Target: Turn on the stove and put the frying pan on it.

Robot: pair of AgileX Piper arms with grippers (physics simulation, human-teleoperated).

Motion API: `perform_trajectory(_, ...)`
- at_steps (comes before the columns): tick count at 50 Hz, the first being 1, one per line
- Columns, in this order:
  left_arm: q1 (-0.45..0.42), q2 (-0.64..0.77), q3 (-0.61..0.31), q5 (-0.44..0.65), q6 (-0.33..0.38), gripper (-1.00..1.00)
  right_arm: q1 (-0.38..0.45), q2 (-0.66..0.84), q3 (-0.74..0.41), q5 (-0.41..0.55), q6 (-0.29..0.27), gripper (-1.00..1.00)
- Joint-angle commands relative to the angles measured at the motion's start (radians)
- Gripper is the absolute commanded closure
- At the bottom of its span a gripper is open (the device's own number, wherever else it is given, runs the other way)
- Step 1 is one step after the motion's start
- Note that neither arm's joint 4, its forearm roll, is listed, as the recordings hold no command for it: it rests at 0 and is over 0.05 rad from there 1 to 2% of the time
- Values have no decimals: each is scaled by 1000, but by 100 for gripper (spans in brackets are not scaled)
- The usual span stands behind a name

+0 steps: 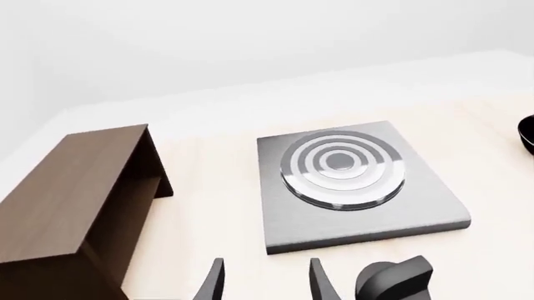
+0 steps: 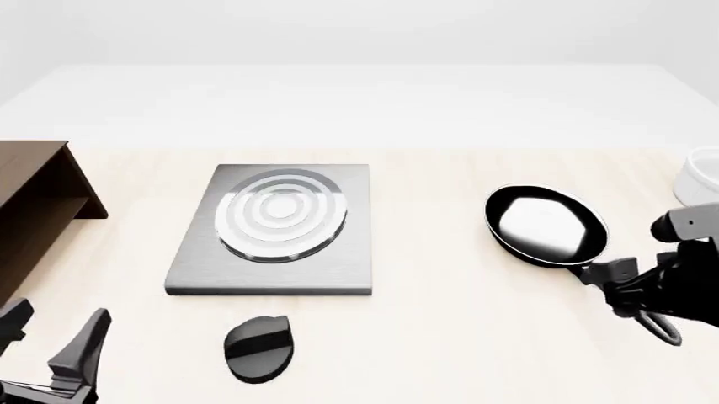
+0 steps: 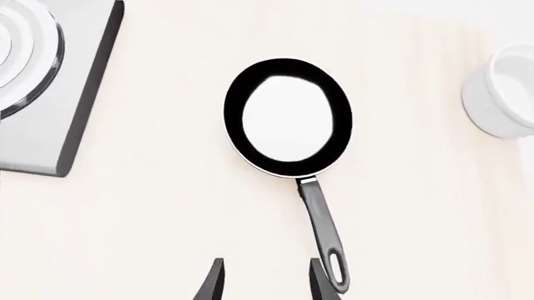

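The stove (image 2: 269, 227), a grey square plate with silver burner rings, lies left of the table's middle, and its black oval knob (image 2: 258, 347) sits apart just in front of it. The frying pan (image 2: 547, 225) rests on the table to the right, its long handle (image 3: 321, 231) pointing back toward my right arm. My right gripper (image 3: 265, 284) is open above the handle's loop end; the handle lies just outside one finger, not between them. My left gripper (image 2: 50, 332) hangs open at the near left, with the knob (image 1: 396, 275) off to its side and nothing between its fingers.
A brown wooden shelf (image 2: 34, 210) stands at the left edge, beside the stove (image 1: 351, 181). A white bowl (image 2: 702, 177) sits at the far right, just behind the pan (image 3: 288, 119).
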Motion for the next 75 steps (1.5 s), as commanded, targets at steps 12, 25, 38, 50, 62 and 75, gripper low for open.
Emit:
perform_trajectory(12,-2,0,3,3,-23,-100,-109,104,-141,231,-137,-100)
perform_trajectory(25,-2,0,2,2,-17,-100,-184,207,-206,244,-240,-100)
perform_trajectory(38,-2,0,2,2,-17,-100,-191,320,-220,224,-261,-100)
perform_trajectory(50,-2,0,0,3,-19,-100,-219,395,-231,200,-288,-100)
perform_trajectory(62,-2,0,-2,6,-20,-100,-293,472,-224,156,-347,-100)
perform_trajectory(75,-1,0,-4,7,-22,-100,-283,559,-231,107,-352,-100)
